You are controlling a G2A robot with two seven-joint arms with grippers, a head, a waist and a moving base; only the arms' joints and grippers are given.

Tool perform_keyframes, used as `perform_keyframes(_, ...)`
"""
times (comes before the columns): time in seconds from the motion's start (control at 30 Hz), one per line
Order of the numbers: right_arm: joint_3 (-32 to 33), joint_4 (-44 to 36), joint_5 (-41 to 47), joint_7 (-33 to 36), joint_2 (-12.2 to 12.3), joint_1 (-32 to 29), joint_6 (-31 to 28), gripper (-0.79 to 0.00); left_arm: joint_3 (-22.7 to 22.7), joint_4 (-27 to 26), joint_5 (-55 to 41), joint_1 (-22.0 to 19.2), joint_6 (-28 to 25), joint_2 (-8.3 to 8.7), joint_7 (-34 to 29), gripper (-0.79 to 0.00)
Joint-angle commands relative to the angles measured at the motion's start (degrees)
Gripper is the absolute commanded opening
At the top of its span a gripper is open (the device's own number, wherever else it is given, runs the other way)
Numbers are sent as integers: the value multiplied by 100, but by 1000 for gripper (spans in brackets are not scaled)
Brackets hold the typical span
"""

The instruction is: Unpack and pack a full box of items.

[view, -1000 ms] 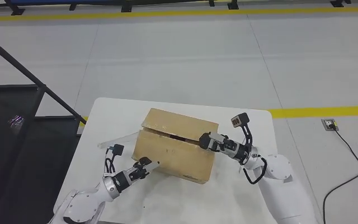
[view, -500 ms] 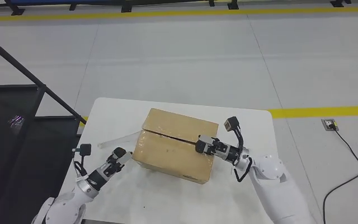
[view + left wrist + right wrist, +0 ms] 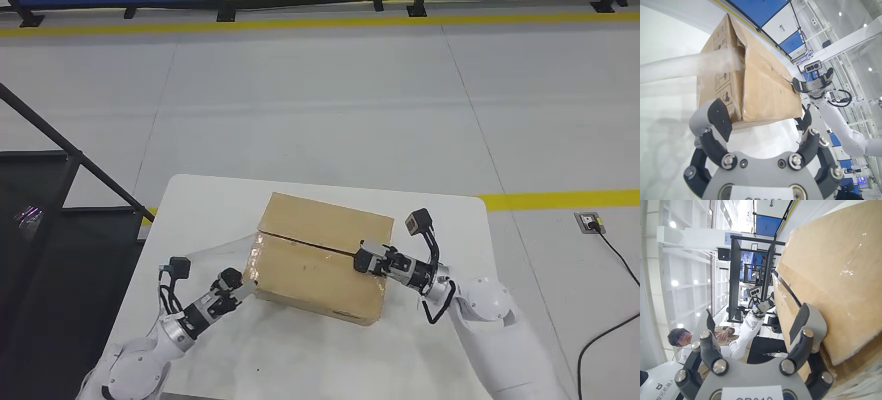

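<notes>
Brown cardboard box (image 3: 318, 268) still shut: left claw (image 3: 762, 111), released, has returned to the corner just ahead of it; right claw (image 3: 756, 311), released, stays at the seam. Opening pending.

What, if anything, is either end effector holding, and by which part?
Nothing is held. The left end effector is open, facing the end of the box; the right end effector is open, one finger against a top flap.

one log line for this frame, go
box: closed, on table | left gripper: open, at box corner | right gripper: open, at top seam
</notes>
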Motion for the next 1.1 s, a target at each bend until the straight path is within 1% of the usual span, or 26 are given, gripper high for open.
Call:
perform_keyframes(0.0,11,11,-1,-7,9,9,-1,0,7,-32,-16,24,-91,8,-96,0)
perform_keyframes(0.17,101,12,-45,-91,45,8,-3,0,-2,-141,-68,108,-279,34,-355,0)
perform_keyframes(0.4,215,-113,-351,-528,95,-51,223,0,-24,-221,-360,195,-503,76,-747,0)
perform_keyframes(0.5,247,-111,-402,-608,112,-46,314,0,-158,-174,-449,211,-396,86,-598,0)
perform_keyframes(0.63,211,-46,-363,-534,121,5,324,0,-222,-8,-454,205,26,55,-41,0)
perform_keyframes(0.67,198,-10,-347,-519,122,20,309,0,-216,76,-506,169,214,40,112,0)
perform_keyframes(0.73,177,23,-336,-503,123,41,279,0,-146,183,-665,110,363,16,201,0)
perform_keyframes(0.93,108,97,-388,-492,132,107,247,0,119,722,-1385,-300,628,-44,-155,0)
perform_keyframes(1.0,95,101,-388,-503,136,106,243,0,233,957,-1842,-470,731,-80,-299,0)
perform_keyframes(1.07,94,103,-394,-510,143,95,235,0,315,1223,-1697,-694,750,-103,-191,0)
